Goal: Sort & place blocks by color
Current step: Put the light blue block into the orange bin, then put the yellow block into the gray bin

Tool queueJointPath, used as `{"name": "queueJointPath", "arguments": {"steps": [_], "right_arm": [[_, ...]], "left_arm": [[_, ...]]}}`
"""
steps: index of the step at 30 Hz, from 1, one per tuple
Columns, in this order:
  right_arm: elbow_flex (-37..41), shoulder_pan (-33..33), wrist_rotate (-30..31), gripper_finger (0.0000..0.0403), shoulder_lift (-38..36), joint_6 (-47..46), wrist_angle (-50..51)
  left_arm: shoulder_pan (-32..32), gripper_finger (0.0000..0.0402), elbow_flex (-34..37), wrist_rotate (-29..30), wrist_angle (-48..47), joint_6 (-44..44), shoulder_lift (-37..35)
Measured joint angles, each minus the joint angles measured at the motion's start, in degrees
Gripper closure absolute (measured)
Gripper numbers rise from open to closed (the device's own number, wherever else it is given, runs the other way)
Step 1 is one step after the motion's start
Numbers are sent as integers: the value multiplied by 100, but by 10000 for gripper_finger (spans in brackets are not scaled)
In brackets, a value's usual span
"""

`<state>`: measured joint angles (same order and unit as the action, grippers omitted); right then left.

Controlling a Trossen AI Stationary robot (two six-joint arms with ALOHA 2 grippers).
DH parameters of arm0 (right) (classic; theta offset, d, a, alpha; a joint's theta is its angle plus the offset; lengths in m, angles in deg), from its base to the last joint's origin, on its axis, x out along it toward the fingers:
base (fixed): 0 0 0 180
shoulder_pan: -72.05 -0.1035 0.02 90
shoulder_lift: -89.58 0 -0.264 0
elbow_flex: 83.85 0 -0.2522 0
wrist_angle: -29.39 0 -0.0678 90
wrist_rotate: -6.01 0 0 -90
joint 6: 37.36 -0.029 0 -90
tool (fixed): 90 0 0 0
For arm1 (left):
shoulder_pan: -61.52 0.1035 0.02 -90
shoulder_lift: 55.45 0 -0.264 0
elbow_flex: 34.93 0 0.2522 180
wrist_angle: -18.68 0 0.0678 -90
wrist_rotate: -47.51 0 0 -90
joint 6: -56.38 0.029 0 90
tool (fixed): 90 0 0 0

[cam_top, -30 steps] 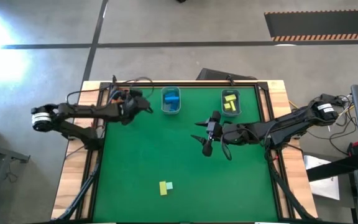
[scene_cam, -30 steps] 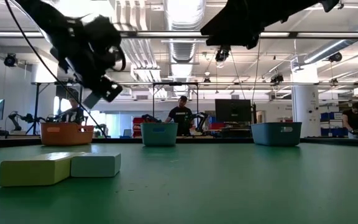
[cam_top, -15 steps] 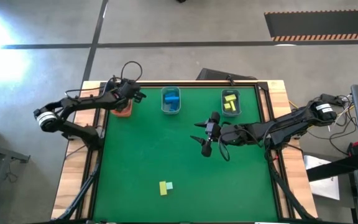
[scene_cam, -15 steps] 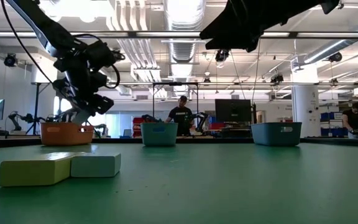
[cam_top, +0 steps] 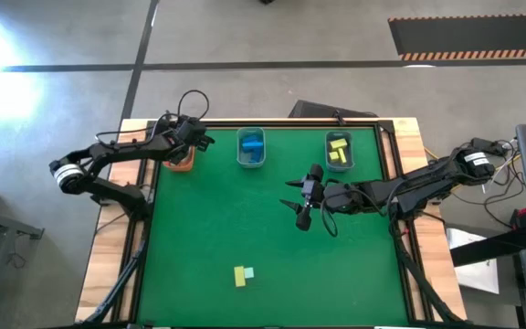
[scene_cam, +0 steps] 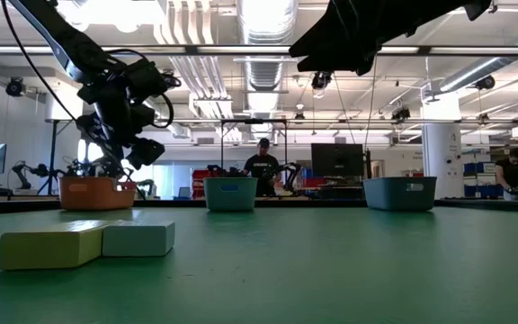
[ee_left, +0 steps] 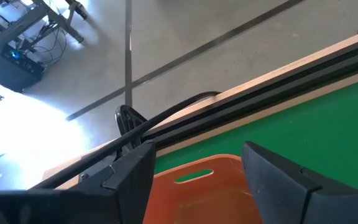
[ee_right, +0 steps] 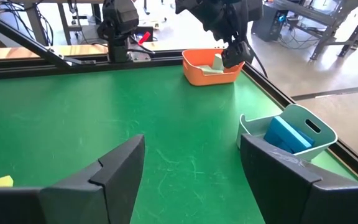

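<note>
A yellow block [cam_top: 238, 276] and a pale mint block [cam_top: 248, 272] lie side by side, touching, on the green mat near the front edge; they also show in the low view, the yellow block [scene_cam: 52, 245] and the mint block [scene_cam: 139, 239]. A mint block [ee_right: 217, 62] lies in the orange bin [cam_top: 181, 159] at the far left. My left gripper [cam_top: 204, 140] hangs open and empty just above that bin [ee_left: 197, 186]. My right gripper [cam_top: 296, 203] hovers open and empty above the middle of the mat.
A clear bin [cam_top: 251, 148] holding blue blocks stands at the far middle. A grey bin [cam_top: 339, 151] holding yellow blocks stands at the far right. The green mat [cam_top: 245, 219] between the bins and the two front blocks is bare. A person stands in the room behind.
My left gripper has gone toward the table's far left corner and down, to just above the orange bin, then stayed there. My right arm has kept still.
</note>
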<state>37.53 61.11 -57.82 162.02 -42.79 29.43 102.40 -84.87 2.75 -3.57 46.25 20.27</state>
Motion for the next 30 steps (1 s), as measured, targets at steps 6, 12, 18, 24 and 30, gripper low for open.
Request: {"name": "queueJointPath", "arguments": {"steps": [6,12,18,24,30], "right_arm": [[0,-1,0,152,0,-35,26],[4,-4,-6,155,0,-115,91],[4,-7,-11,158,0,-228,201],[5,-35,-71,156,0,-368,243],[7,-175,-87,161,0,-455,488]], "left_arm": [[-124,179,-10,-19,-75,2,-36],[-629,178,-32,-31,-223,2,-339],[-1471,178,-71,-208,-293,1,-822],[-2542,178,-118,-815,-291,2,-1259],[-3662,178,-87,-1787,-249,137,-1463]]}}
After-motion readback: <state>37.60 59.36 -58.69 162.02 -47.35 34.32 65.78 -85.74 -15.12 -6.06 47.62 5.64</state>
